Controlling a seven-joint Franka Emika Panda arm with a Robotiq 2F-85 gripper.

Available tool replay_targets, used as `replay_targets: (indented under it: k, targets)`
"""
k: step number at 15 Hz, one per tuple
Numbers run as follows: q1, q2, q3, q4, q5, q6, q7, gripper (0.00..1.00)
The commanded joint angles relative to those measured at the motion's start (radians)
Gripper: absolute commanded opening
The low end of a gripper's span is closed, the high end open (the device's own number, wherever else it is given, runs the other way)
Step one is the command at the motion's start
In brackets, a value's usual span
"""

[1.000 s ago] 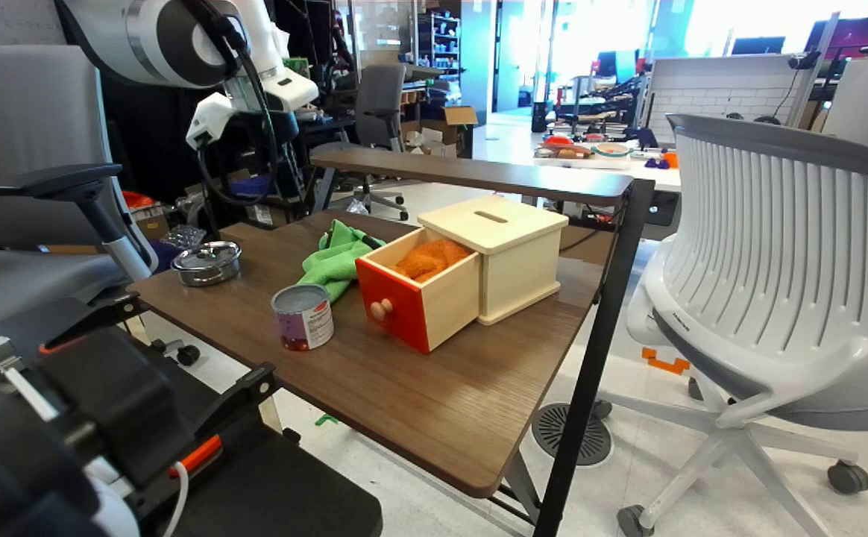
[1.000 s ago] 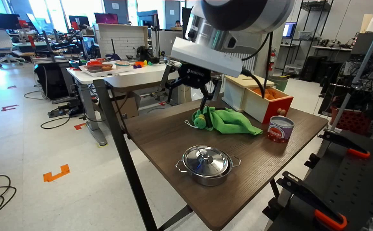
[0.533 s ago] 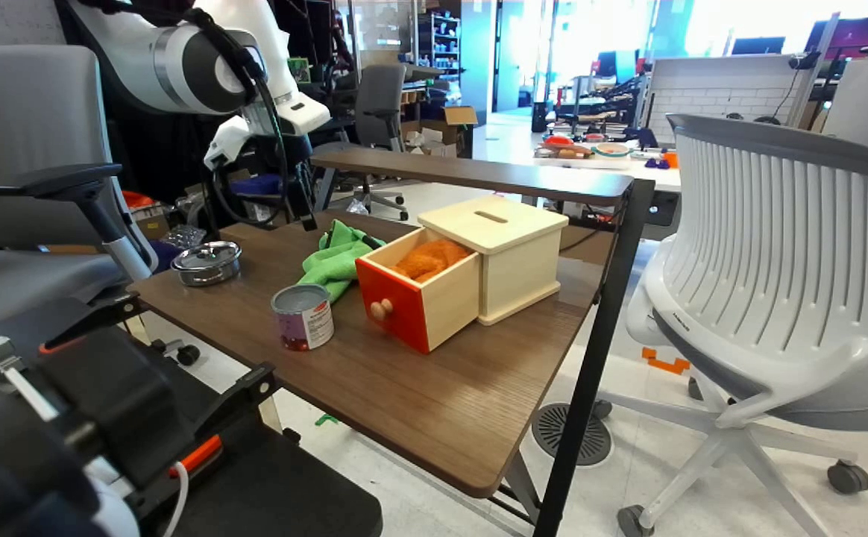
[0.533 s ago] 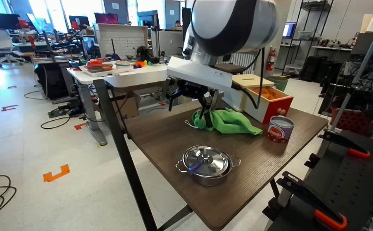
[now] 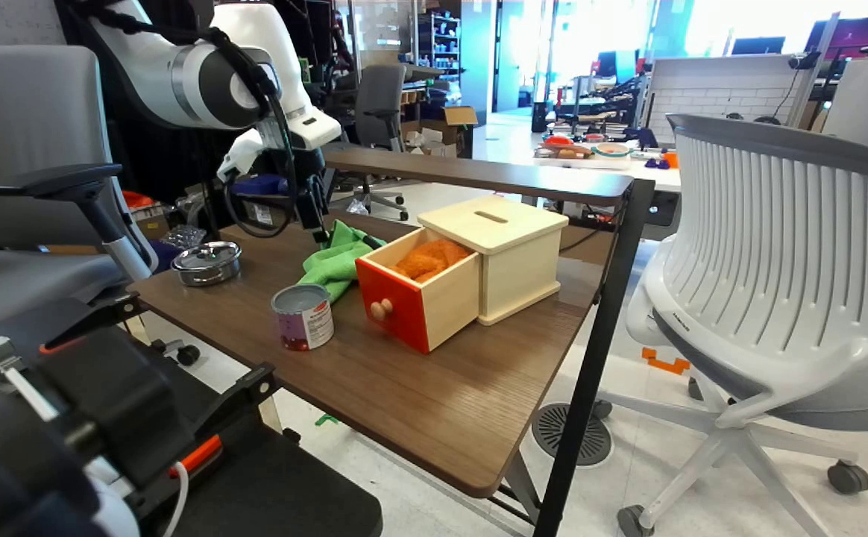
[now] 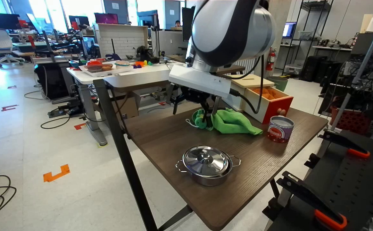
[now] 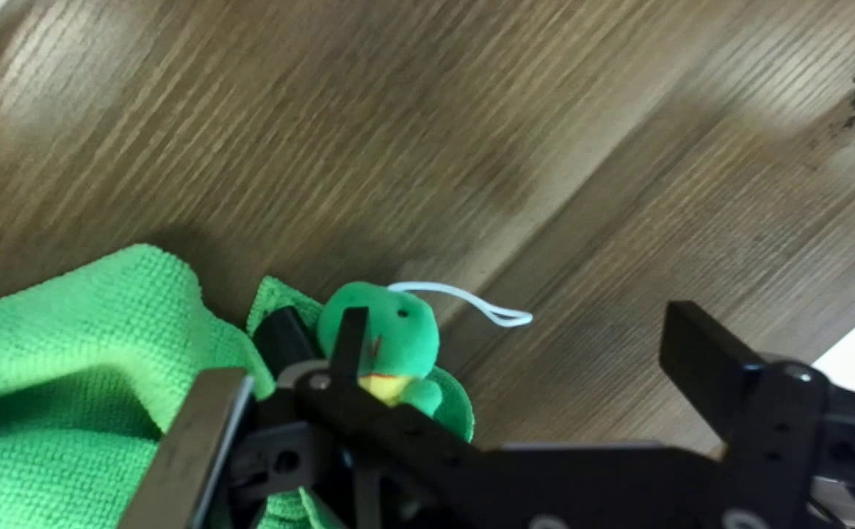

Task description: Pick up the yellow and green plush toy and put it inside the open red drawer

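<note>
The gripper (image 7: 519,323) is spread wide, holding nothing. The green and yellow toy (image 7: 402,338) lies on the table (image 7: 435,147) by the inner side of one finger, which covers part of it in the wrist view; whether they touch is unclear. Green cloth (image 6: 234,122) lies alongside. In both exterior views the red drawer (image 5: 397,306) is pulled out.

All views look down on the table (image 6: 250,149), the wrist's closest.

plush toy (image 7: 403,339) part-hidden by gripper (image 7: 521,330), contact hard to tell
</note>
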Motion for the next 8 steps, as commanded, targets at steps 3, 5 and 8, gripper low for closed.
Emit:
replay_targets:
  k: [3, 5, 8]
  targets:
    - [0.006, 0.023, -0.016, 0.025, 0.03, -0.026, 0.005, 1.0]
    - [0.007, 0.031, -0.018, 0.027, 0.027, -0.032, 0.005, 1.0]
    - [0.005, 0.043, -0.024, 0.028, 0.023, -0.052, 0.006, 0.84]
